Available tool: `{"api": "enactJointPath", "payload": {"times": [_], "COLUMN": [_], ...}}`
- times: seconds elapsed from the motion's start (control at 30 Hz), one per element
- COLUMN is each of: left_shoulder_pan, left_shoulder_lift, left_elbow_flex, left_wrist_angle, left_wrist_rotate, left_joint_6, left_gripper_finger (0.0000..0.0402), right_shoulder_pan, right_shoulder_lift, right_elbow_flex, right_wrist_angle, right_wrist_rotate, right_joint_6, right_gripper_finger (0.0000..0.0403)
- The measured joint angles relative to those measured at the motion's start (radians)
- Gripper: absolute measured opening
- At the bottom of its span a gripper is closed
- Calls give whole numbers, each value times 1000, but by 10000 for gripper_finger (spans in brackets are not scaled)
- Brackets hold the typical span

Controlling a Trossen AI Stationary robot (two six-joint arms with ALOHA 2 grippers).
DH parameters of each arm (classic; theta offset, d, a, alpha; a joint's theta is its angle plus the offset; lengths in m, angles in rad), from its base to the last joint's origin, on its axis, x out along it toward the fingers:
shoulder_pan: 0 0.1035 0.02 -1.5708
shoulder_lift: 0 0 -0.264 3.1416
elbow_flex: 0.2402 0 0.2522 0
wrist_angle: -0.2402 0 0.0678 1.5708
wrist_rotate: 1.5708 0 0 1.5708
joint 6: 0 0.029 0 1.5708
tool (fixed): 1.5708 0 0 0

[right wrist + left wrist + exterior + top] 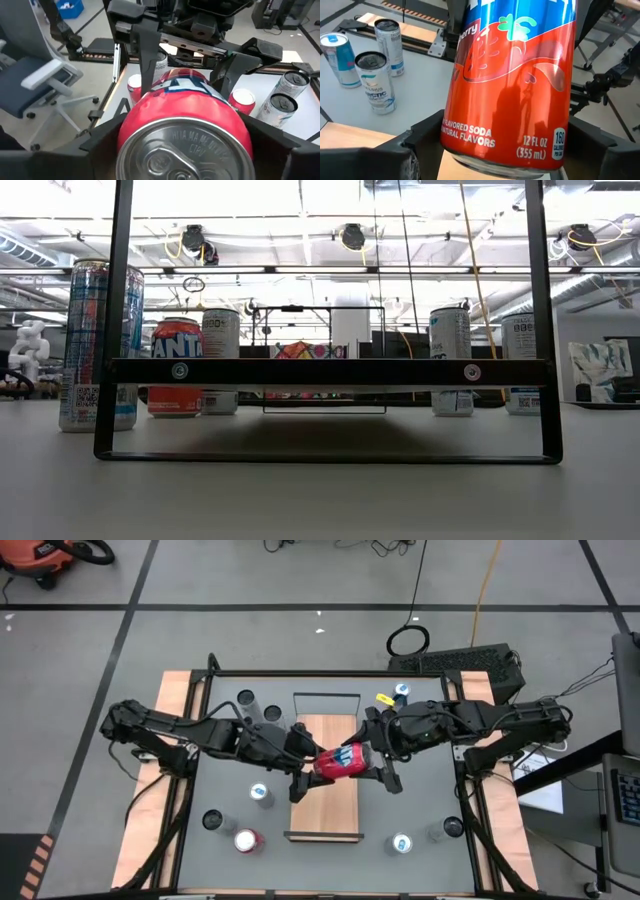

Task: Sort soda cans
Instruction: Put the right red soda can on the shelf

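A red soda can (342,762) lies on its side in the air above the wooden board (325,802) at the table's middle, between both grippers. My left gripper (308,766) comes from the table's left and is shut on it. My right gripper (185,145) comes from the right and stands open, its fingers (102,137) close on either side of the can's silver top (182,150). Other soda cans stand upright on the table: silver-grey ones (247,698), slim blue ones (260,793) and a red one (247,840). My left gripper pinches the red can's bottom end (470,150) between its two fingers (412,145), one on each side of the wall. The fingers come from the table's left, slanting a little down, and lie along the can. The can is lifted clear, its top toward the table's right.
A black wire frame (325,697) stands around the wooden board, and its bar (330,370) crosses the low view. More cans stand near the table's corners (452,827) (401,692) (212,820). The grey table (420,800) shows bare between them.
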Motion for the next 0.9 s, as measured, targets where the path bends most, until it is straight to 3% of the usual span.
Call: {"api": "enactJointPath", "payload": {"times": [0.5,0.67,0.9], "left_shoulder_pan": [0,1,1], "left_shoulder_lift": [0,0,0], "left_elbow_flex": [-1,0,1], "left_wrist_angle": [72,207,427], "left_wrist_rotate": [-7,-17,-129], "left_joint_6": [2,1,35], "left_gripper_finger": [294,293,293], "right_shoulder_pan": [0,0,1], "right_shoulder_lift": [-31,-87,-163], "right_elbow_flex": [0,-2,-2], "right_wrist_angle": [53,136,309], "right_wrist_rotate": [-2,5,135], "right_joint_6": [213,336,303], "right_gripper_finger": [322,322,322]}}
